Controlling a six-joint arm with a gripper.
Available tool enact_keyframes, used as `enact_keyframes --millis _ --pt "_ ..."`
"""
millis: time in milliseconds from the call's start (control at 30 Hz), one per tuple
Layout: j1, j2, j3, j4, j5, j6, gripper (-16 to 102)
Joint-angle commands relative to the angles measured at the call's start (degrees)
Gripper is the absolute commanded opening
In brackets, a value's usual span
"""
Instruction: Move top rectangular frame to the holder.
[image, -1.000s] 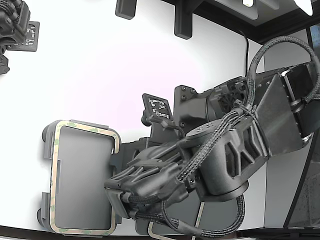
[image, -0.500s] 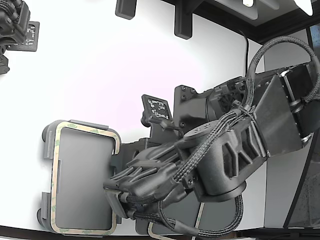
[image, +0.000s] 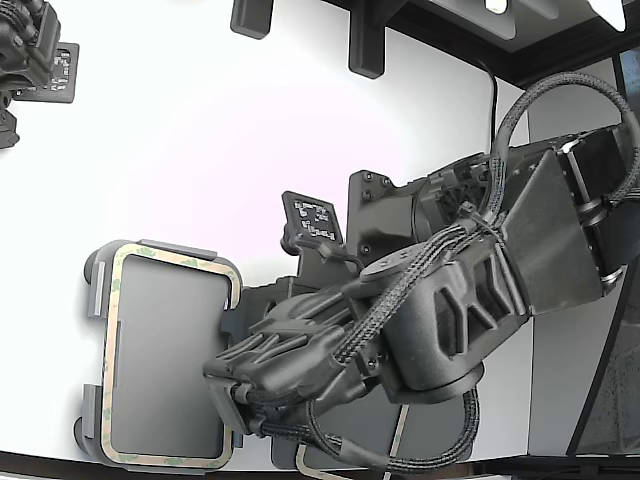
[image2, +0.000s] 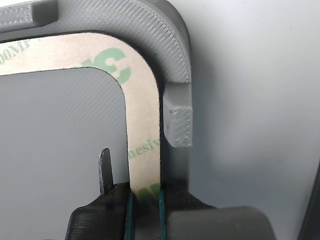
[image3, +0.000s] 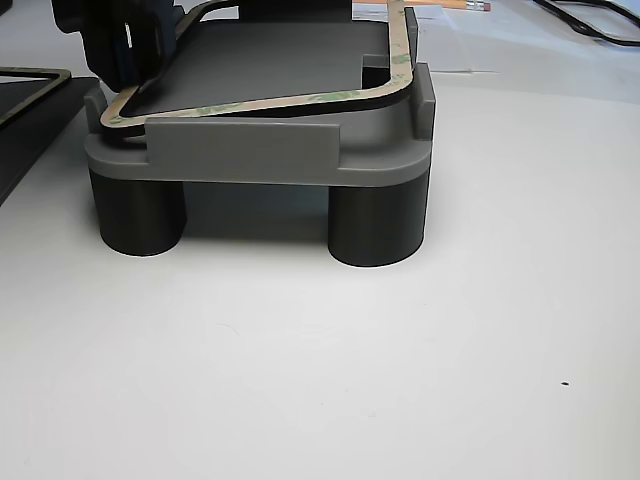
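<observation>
Operator: What does the exterior view show?

Technician: The top rectangular frame (image: 165, 355) lies on the holder (image: 97, 270), at the exterior view's lower left of the white surface (image: 200, 140). The end effector (image: 232, 395) sits over the frame's edge nearest the arm.

Operator: And the wrist view?

Technician: The end effector (image2: 145, 200) is closed on the top rectangular frame (image2: 142, 125), pinching one side strip. The frame corner sits just inside the holder (image2: 175, 50) rim, beside a raised tab.

Operator: The other view?

Technician: The top rectangular frame (image3: 300, 100) appears slightly lifted at the gripped end, and the holder (image3: 250, 150) stands on dark legs. Recommended procedure: lower until the frame lies flat inside the tabs, then release straight upward without dragging.
</observation>
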Motion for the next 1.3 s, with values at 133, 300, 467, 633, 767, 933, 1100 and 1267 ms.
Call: enact_keyframes --millis 133,300,467,633,767,933,1100,1267 --pt "-0.70 1.49 -0.44 -0.26 -0.44 0.18 -11" --pt "-0.70 1.49 -0.26 -0.18 -0.79 0.09 -11" --pt "-0.62 1.49 -0.79 0.26 -0.88 0.26 -11" --pt "-0.62 1.23 -1.67 0.70 -0.88 -0.09 -10" --pt "-0.62 1.14 -2.11 1.14 -0.18 -0.62 68" --pt "-0.62 1.14 -2.20 1.32 0.00 -0.97 92" --pt "-0.62 1.14 -2.20 1.14 0.26 -1.14 100" --pt "-0.62 1.14 -2.20 1.14 0.44 -1.49 100"
